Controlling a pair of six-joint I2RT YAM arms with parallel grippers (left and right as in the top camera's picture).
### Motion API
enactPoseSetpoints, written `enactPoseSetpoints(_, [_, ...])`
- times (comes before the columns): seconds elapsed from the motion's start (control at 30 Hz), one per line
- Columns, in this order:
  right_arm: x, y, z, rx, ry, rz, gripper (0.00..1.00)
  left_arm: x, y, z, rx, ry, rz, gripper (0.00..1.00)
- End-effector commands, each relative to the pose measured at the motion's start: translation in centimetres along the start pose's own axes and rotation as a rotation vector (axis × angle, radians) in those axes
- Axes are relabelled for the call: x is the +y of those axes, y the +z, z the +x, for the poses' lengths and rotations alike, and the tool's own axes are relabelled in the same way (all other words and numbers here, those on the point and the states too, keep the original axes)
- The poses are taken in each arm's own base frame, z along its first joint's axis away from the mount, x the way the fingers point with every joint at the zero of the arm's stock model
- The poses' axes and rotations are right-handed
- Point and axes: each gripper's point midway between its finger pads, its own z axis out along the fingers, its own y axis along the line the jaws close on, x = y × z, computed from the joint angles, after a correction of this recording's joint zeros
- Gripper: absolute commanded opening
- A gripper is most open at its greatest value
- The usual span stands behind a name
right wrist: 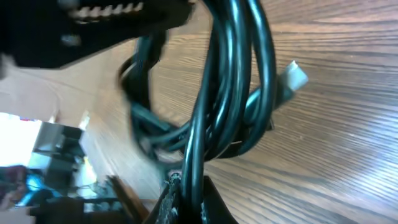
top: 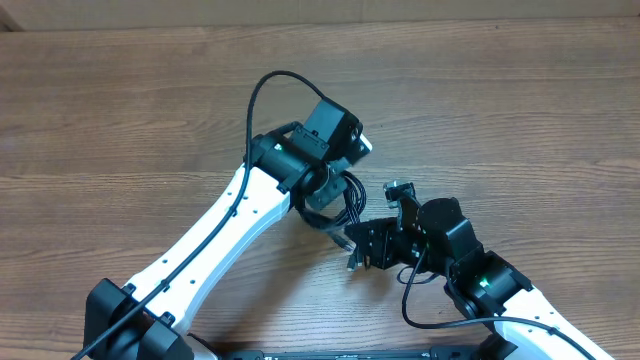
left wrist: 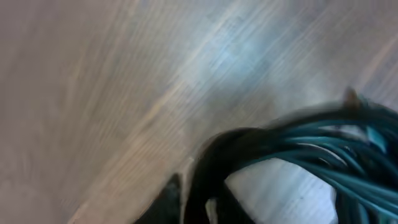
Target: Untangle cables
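The cables (top: 350,197) are a bundle of thin black cords between the two arms at the table's middle. My right gripper (top: 362,248) reaches in from the lower right. In the right wrist view its jaws (right wrist: 189,196) are shut on two strands of the cables (right wrist: 233,87), which loop upward. A pale plug tip (right wrist: 294,76) sticks out to the right. My left gripper (top: 328,208) sits over the bundle's left side. The left wrist view is blurred. There the cables (left wrist: 298,146) curve down between the jaws of the left gripper (left wrist: 189,206), and its jaw state does not show.
The table is bare wood (top: 520,110). The left arm's own thicker cable (top: 262,95) arcs above its wrist. The right arm's own cable (top: 425,305) loops near its wrist. The two arms stand close together over the bundle.
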Motion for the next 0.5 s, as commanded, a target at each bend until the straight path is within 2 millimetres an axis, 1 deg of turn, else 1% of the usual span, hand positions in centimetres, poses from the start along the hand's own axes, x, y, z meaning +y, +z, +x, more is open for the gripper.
enactPoseSetpoints(0.0, [1.8,-0.2,-1.0,-0.018,0.077,-0.061,0.04,4.0,-1.3,0.2,-0.027,-0.200,-0.149,0.37])
enactPoseSetpoints(0.07, [2.1,-0.3,-1.5,-0.039,0.094,-0.073,0.04,4.6,-1.5,0.3,-0.031,-0.262,-0.167,0.53])
enactPoseSetpoints(0.17, [1.8,-0.3,-2.3,-0.081,0.127,-0.052,0.04,5.9,-2.3,-0.1,-0.055,-0.379,-0.208,0.72])
enactPoseSetpoints(0.23, [1.6,-0.3,-2.5,-0.094,0.142,-0.040,0.04,6.9,-3.5,-0.6,-0.083,-0.469,-0.222,1.00])
enactPoseSetpoints(0.37, [1.6,-0.3,-2.6,-0.095,0.142,-0.040,0.04,7.8,-6.1,-0.7,-0.104,-0.673,-0.201,0.99])
enactPoseSetpoints(0.4, [1.5,-0.3,-2.6,-0.098,0.143,-0.037,0.04,8.1,-6.7,-0.4,-0.097,-0.734,-0.201,1.00])
enactPoseSetpoints(0.47, [1.4,-0.3,-2.7,-0.104,0.146,-0.032,0.04,9.2,-8.1,1.1,-0.070,-0.879,-0.217,1.00])
